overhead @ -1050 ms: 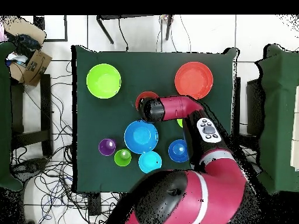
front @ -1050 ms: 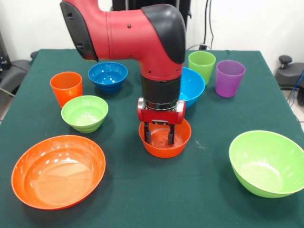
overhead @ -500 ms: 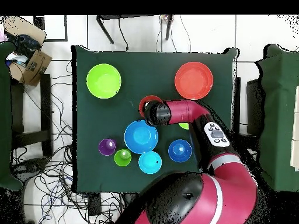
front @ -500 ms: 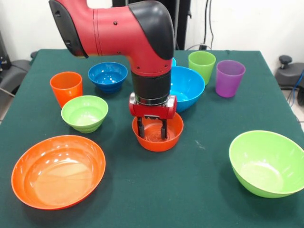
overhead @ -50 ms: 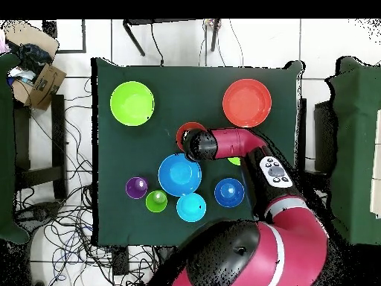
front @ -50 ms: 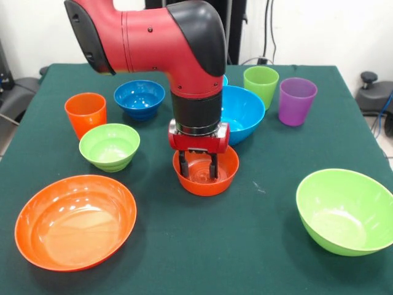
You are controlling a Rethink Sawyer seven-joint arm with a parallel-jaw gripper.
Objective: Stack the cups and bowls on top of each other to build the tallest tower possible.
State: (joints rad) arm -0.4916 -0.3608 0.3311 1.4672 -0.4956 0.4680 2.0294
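Reaching into the small orange bowl at the surface's middle, the claw stands fully spread, pinching nothing. Nothing is stacked yet; cups and bowls sit scattered from 9 to 3 o'clock.

The gripper reaches down into a small bowl at the table's middle. Two large bowls sit toward the near corners. Behind stand more bowls, with cups toward the far edge.
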